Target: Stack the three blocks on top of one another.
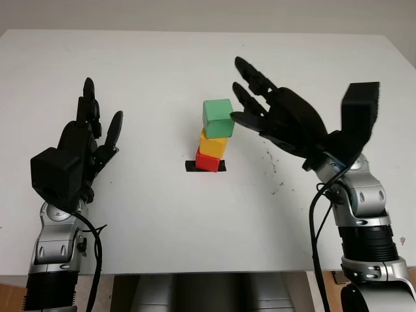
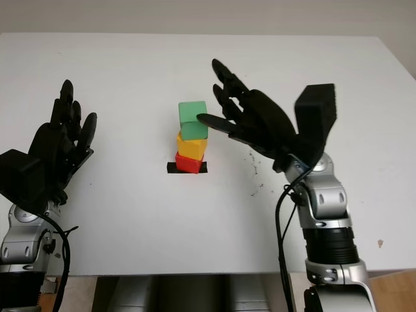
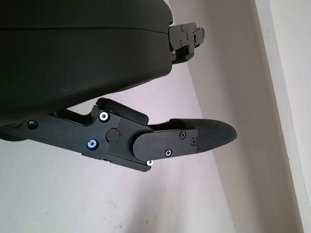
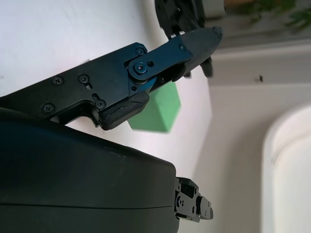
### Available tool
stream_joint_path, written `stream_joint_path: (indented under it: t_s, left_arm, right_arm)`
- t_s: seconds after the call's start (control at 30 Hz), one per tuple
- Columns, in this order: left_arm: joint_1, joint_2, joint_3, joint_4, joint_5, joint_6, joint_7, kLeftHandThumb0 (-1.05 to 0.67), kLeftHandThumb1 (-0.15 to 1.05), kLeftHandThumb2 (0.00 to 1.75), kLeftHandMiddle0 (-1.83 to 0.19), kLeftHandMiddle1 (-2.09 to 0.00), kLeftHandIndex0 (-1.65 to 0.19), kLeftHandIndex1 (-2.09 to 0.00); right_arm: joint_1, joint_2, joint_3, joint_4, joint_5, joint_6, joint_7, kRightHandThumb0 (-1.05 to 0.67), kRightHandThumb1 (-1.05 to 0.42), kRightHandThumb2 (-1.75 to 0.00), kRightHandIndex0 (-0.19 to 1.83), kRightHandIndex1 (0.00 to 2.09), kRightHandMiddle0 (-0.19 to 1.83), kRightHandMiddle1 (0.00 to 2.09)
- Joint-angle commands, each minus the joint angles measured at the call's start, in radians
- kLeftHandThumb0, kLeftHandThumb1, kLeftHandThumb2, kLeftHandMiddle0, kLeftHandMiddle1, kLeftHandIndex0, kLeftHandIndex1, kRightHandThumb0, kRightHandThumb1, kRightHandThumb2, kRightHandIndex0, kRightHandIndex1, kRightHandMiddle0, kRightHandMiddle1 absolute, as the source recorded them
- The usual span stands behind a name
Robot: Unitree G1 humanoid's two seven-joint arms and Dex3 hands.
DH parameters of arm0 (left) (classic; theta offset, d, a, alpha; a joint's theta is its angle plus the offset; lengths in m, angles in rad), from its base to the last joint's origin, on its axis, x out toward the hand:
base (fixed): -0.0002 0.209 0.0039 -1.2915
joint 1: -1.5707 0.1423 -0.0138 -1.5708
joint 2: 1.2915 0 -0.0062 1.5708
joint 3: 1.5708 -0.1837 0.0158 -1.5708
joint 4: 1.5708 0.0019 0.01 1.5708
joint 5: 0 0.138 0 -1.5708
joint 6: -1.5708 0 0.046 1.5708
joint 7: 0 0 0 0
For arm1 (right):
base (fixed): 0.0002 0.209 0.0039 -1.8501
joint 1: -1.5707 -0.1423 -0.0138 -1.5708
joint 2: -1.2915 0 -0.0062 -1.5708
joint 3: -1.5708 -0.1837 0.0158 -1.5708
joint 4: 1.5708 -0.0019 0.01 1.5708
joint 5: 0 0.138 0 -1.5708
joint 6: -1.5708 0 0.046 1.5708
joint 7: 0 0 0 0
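White table [image 1: 162, 227] bearing a three-block stack. Left robot hand [image 1: 78, 146], open, holds nothing, well apart from the stack at the near left. Right robot hand [image 1: 273, 114], open, released just beside the stack. Small red cube [image 1: 208, 160] sits on a black marker patch [image 1: 190, 167], largely covered; yellow cube [image 1: 213, 143] above; green cube [image 1: 218, 117] topmost, tilted, its side partly masked by a fingertip [image 1: 238, 118].

Green block [image 1: 218, 117] atop yellow block [image 1: 213, 143] atop red block [image 1: 208, 160] (slightly askew).

green block [image 1: 218, 117], yellow block [image 1: 213, 143], red block [image 1: 208, 160], white table [image 1: 162, 71]
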Motion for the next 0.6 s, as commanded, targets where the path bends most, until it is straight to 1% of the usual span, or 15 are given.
stream_joint_path:
  t_s: [0.0,0.07,0.13,0.17,0.27,0.37,0.57]
  left_arm:
    - [0.001,0.007,0.009,0.002,-0.006,-0.011,-0.006,-0.69,1.05,0.49,0.18,-0.05,0.17,-0.05]
    - [-0.005,0.011,0.012,0.013,-0.007,-0.017,-0.008,-0.71,1.05,0.50,0.18,-0.05,0.17,-0.05]
    - [-0.009,0.014,0.013,0.018,-0.006,-0.019,-0.010,-0.72,1.05,0.50,0.18,-0.05,0.17,-0.05]
    - [-0.011,0.015,0.014,0.022,-0.005,-0.020,-0.009,-0.72,1.05,0.51,0.18,-0.05,0.17,-0.05]
    - [-0.017,0.015,0.022,0.027,-0.015,-0.020,-0.009,-0.74,1.05,0.50,0.18,-0.05,0.17,-0.05]
    - [-0.021,0.013,0.029,0.028,-0.031,-0.018,-0.018,-0.75,1.05,0.50,0.19,-0.05,0.18,-0.05]
    - [-0.017,-0.010,0.038,0.032,-0.045,-0.050,0.008,-0.71,1.05,0.48,0.16,-0.06,0.15,-0.06]
  right_arm:
    - [0.018,0.005,-0.036,-0.031,0.000,-0.036,-0.050,-0.96,-1.01,-0.11,-0.19,0.00,-0.19,0.00]
    - [0.022,0.032,-0.064,-0.026,-0.002,-0.064,-0.120,-0.90,-1.04,-0.49,-0.19,0.00,-0.19,0.00]
    - [0.022,0.047,-0.075,-0.010,-0.008,-0.088,-0.168,-0.88,-1.04,-0.60,-0.19,0.00,-0.19,0.00]
    - [0.020,0.056,-0.081,0.008,-0.017,-0.106,-0.197,-0.86,-1.05,-0.68,-0.19,0.00,-0.19,0.00]
    - [0.016,0.077,-0.101,0.078,-0.033,-0.165,-0.263,-0.83,-1.05,-0.76,-0.19,0.00,-0.19,0.00]
    - [0.017,0.084,-0.102,0.137,-0.044,-0.192,-0.292,-0.82,-1.05,-0.77,-0.19,0.00,-0.19,0.00]
    - [0.018,0.123,-0.093,0.169,-0.039,-0.164,-0.348,-0.78,-1.05,-0.81,-0.19,0.00,-0.19,0.00]
